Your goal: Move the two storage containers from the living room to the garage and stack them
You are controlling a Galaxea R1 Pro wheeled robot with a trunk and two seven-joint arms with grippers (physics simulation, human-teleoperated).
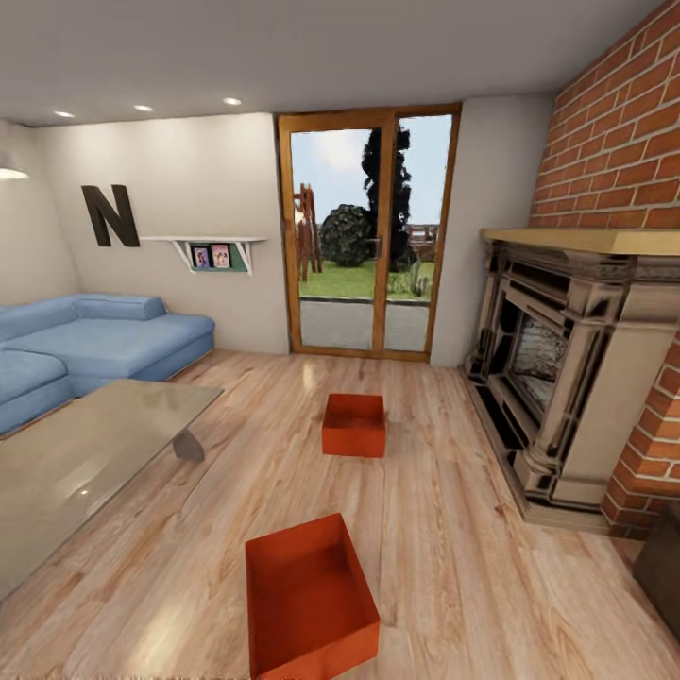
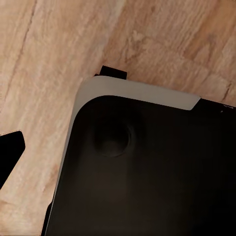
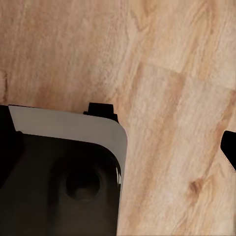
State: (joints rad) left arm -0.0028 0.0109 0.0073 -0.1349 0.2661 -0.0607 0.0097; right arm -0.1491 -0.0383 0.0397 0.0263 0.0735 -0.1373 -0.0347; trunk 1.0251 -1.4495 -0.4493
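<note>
Two storage containers [image 1: 311, 595] [image 1: 354, 424] well apart on wood floor [image 1: 444, 529].

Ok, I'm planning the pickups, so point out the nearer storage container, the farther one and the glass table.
Nearer storage container [image 1: 307, 604]: head view, on its inner bottom.
Farther storage container [image 1: 354, 440]: head view, on its front wall.
Glass table [image 1: 85, 453]: head view, on its bare top.

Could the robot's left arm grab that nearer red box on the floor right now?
Probably not yet. The nearer container sits open and unblocked on the wood floor, but the left wrist view looks down at the robot's own dark base and planks, so the arm must first reach forward.
</note>
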